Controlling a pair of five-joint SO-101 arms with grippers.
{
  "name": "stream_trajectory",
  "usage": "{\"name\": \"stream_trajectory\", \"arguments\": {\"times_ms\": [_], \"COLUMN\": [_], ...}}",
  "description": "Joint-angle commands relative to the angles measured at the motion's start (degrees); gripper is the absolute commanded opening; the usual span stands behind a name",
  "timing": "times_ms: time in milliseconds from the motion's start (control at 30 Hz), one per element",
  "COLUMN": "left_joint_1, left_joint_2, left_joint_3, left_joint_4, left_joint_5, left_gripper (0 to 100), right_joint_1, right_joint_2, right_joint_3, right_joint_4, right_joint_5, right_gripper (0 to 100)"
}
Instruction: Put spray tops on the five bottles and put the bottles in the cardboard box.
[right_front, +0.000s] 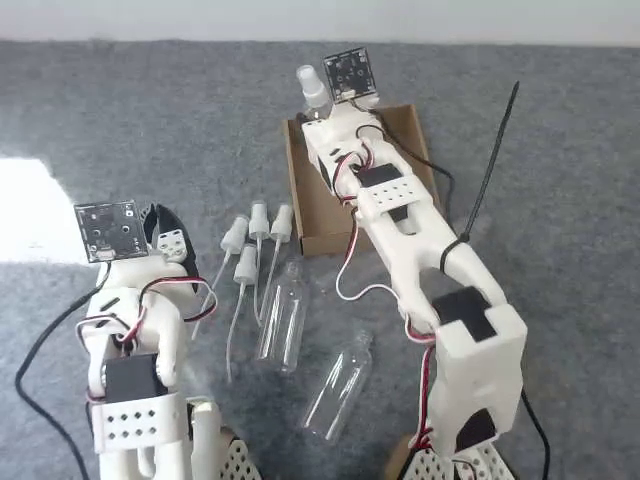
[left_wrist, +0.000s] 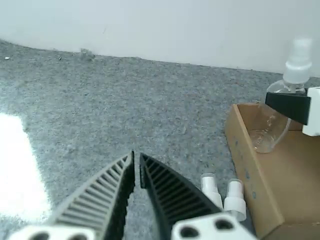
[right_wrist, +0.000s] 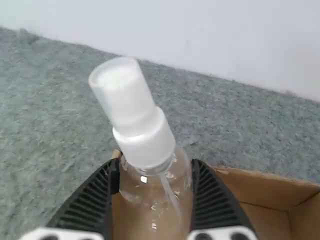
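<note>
Between the right pincer's fingers: the right pincer (right_wrist: 155, 172) clamps a clear spray bottle (right_wrist: 150, 205) at the shoulder, just under the white spray top (right_wrist: 132, 117), and is open only as wide as the bottle.
Bottle's long axis: near upright with a slight lean, with the spray top above the fingertips and the base below them.
Cardboard box from the right pincer: the cardboard box (right_front: 312, 220) lies directly beneath, with the pincer over its far corner. From the left wrist, the bottle's base dips inside the far wall, but I cannot tell whether it touches the floor of the box.
Coming move, as I judge it: a short drop and release. Given the lean, the bottle may topple onto its side inside the box.
Left pincer: the left pincer (left_wrist: 137, 162) is empty and closed to a thin slit over the grey carpet (right_front: 150, 130).
Loose spray tops from the left pincer: four loose spray tops (right_front: 259, 220) lie just beside it, towards the box.
Uncapped bottles: two uncapped bottles (right_front: 283, 315) lie flat on the carpet between the arms. The left pincer looks much the nearer to them.
</note>
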Motion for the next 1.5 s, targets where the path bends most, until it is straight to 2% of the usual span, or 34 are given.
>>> {"name": "stream_trajectory", "arguments": {"times_ms": [0,467,767,1167,1467], "left_joint_1": [-0.3,-0.3,-0.3,-0.3,-0.3], "left_joint_2": [0.4,0.4,0.4,0.4,0.4], "left_joint_3": [-0.2,-0.1,-0.1,-0.1,-0.1], "left_joint_4": [-1.7,-1.6,-1.6,-1.6,-1.6], "left_joint_5": [0.5,0.5,0.5,0.5,0.5], "left_gripper": [1,1,1,1,1], "right_joint_1": [0.5,-0.2,-1.5,-1.6,-1.6], "right_joint_2": [0.5,0.9,1.2,1.1,0.7], "right_joint_3": [-4.8,-4.7,-4.7,-4.8,-5.6], "right_joint_4": [-1.5,0.7,1.0,1.0,1.0], "right_joint_5": [-0.5,-0.4,-0.4,-0.4,-0.4], "right_gripper": [0.9,1.3,19.9,31.2,31.7]}}
